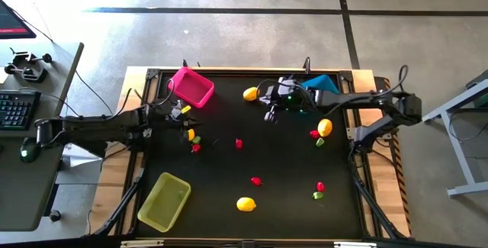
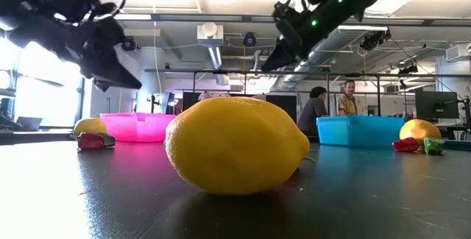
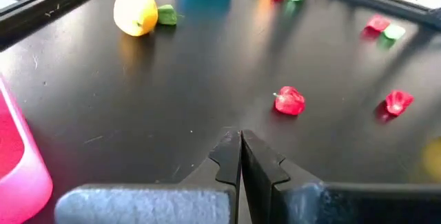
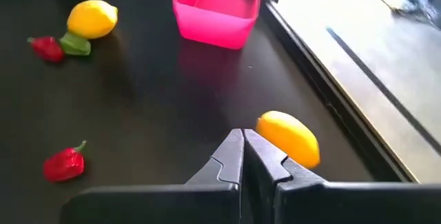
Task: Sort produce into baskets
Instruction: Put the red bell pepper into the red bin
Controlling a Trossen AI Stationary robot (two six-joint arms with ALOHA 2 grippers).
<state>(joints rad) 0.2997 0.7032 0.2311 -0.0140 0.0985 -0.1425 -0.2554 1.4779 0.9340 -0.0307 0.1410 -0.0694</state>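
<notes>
Apparently nothing gripped yet: left gripper pressed together, empty, held above mat left of centre; right gripper likewise closed, empty, upper centre beside yellow lemon. Produce scattered mid-mat; pink basket, blue basket, yellow-green basket ringed around edges, unfilled as seen.

Three baskets on my black table: pink basket at the far left, blue basket at the far right, yellow-green basket at the near left corner, tilted. All look empty. Loose lemons: one between the pink and blue baskets, one on the right beside a red piece and a green piece, one near the front edge. Small yellow, green and red bits cluster below the pink basket. Lone red pieces sit mid-table and. A red-and-green pair lies front right.
</notes>
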